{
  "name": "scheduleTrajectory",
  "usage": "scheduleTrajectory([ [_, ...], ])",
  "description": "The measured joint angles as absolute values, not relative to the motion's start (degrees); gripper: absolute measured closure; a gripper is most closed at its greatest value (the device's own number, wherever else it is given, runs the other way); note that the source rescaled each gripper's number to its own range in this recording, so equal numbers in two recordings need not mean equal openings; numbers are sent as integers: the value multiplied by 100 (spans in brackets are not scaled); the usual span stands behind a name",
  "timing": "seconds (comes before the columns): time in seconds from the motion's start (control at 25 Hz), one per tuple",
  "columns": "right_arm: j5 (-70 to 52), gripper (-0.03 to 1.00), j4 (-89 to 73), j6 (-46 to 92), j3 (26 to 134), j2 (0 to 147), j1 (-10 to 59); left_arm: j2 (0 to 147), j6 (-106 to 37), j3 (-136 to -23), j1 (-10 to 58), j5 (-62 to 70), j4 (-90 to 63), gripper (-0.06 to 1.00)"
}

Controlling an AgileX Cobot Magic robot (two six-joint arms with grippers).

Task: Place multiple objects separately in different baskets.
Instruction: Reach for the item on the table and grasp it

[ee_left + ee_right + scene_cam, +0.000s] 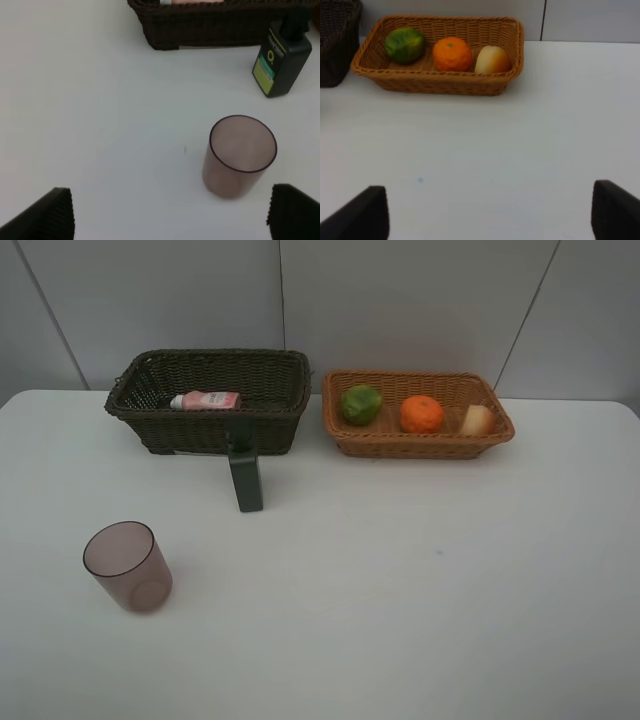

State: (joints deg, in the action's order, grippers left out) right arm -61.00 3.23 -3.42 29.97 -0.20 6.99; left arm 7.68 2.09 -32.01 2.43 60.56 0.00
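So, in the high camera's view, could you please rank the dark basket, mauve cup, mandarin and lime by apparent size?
1. dark brown basket, clearly largest.
2. mauve cup, though it stands nearest the camera, which flatters it.
3. mandarin and lime: about alike, so I won't rank them.

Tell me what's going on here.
Nothing is held: the left tool and right tool are both open. The green lime-like fruit, orange mandarin and yellowish round fruit sit in the tan wicker basket, the small pink bottle in the dark brown wicker basket. The dark green bottle and mauve plastic cup stand outside.
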Motion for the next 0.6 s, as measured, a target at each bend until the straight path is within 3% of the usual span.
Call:
scheduleTrajectory([
  [0.4,-6094,24,323,-342,2991,-20,699,3848,96,-4570,243,6015,0,-6],
  [0.6,-6094,24,323,-342,2991,-20,699,5258,38,-4794,609,6347,-75,-6],
])
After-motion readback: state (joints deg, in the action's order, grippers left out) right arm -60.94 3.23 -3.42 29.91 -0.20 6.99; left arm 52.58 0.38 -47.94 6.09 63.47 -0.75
